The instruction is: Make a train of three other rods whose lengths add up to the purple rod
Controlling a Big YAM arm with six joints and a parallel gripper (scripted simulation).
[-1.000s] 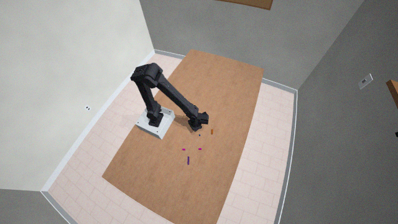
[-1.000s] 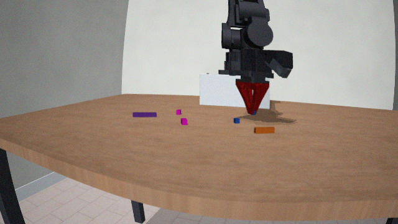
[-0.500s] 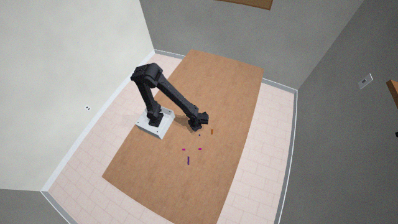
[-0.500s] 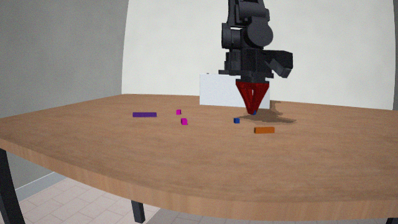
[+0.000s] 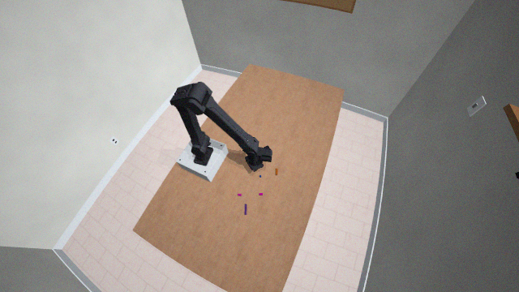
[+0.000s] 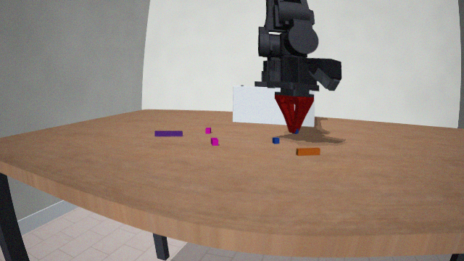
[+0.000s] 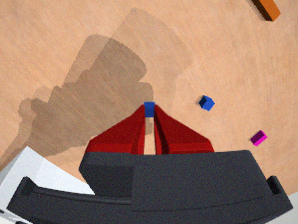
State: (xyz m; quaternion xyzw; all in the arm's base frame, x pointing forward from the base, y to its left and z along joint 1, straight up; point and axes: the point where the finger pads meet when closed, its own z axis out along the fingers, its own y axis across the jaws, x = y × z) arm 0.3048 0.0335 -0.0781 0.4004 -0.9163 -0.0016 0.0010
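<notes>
My gripper (image 6: 294, 130) has red fingers shut on a small blue rod (image 7: 149, 107), held at the fingertips close to the table; it also shows in the wrist view (image 7: 150, 119). A second blue rod (image 6: 275, 140) lies on the table just to the left; it also shows in the wrist view (image 7: 206, 103). An orange rod (image 6: 308, 151) lies in front and to the right. Two magenta rods (image 6: 208, 130) (image 6: 214, 141) lie further left. The purple rod (image 6: 168, 133) lies flat at the far left. From above, the orange rod (image 5: 276, 171) and the purple rod (image 5: 246, 208) are apart.
The arm's white base block (image 6: 254, 105) stands behind the gripper. The arm (image 5: 227, 122) reaches over the table from its base (image 5: 203, 160) at the table's left edge.
</notes>
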